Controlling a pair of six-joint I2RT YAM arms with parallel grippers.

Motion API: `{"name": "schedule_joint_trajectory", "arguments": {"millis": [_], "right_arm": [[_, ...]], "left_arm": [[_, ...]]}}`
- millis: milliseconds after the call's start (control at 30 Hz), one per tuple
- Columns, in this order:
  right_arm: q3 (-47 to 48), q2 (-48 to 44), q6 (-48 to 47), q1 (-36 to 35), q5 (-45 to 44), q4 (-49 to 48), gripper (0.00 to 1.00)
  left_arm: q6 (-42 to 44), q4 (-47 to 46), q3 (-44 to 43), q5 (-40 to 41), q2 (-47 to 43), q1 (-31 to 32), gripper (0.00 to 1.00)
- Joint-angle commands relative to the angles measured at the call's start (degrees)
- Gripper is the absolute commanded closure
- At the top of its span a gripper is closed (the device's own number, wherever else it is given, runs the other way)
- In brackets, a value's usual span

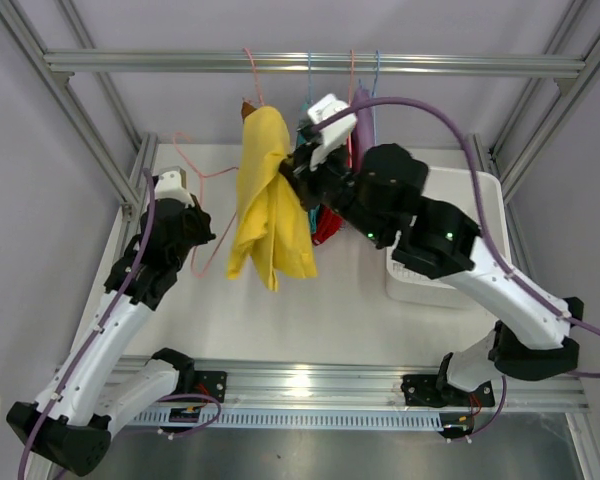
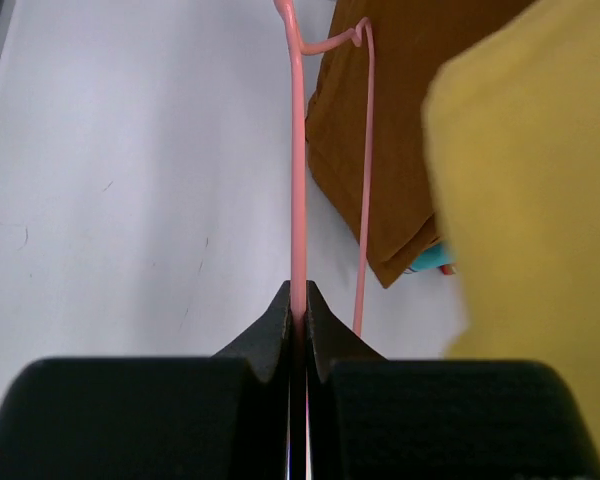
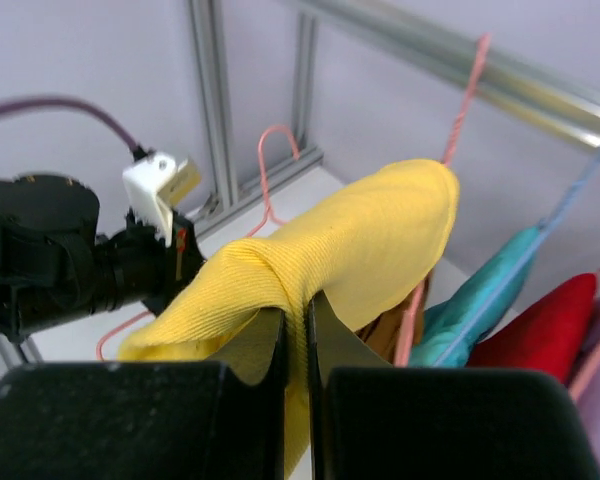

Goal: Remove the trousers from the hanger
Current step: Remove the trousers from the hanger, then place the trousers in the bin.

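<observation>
The right gripper (image 3: 296, 315) pinches the yellow trousers (image 3: 360, 230), and the left gripper (image 2: 298, 305), at 9 o'clock from it, pinches the pink hanger (image 2: 297, 150); if the cloth snags, one might slip.

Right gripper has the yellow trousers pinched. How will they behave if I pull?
Probably floppy: the yellow trousers drape in loose folds below the right gripper, so they should trail, not hold shape. Likely light, since a small pinch bunches the cloth. The pink hanger may swing less, as the left gripper clamps it.
</observation>
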State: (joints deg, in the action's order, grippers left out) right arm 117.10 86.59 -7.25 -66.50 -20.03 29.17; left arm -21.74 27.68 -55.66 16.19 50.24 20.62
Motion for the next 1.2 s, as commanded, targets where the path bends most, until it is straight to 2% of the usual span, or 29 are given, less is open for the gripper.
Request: {"name": "schedule_joint_trajectory", "arguments": {"millis": [0,300,433,633,1167], "right_arm": [[1.3,-7.7,-2.7,0.8,-4.2,-12.3,1.00],[-3.4,-16.1,-3.9,0.8,-8.2,-10.3,1.00],[-9.0,-20.9,-5.5,0.8,-10.2,-10.3,1.00],[-13.8,-26.8,-7.7,0.0,-16.5,-8.3,1.00],[-16.1,-38.5,-10.9,0.4,-27.4,-4.9,1.00]], "left_arm": [[1.9,-0.6,-1.6,1.8,0.6,1.7,0.99],[2.3,-0.2,-2.3,2.3,1.9,2.7,1.00],[2.5,-0.3,-2.3,1.7,1.7,2.7,1.00],[2.3,-0.2,-2.3,1.1,2.0,2.7,1.00],[2.4,-0.2,-2.4,0.7,1.9,2.8,0.99]]}}
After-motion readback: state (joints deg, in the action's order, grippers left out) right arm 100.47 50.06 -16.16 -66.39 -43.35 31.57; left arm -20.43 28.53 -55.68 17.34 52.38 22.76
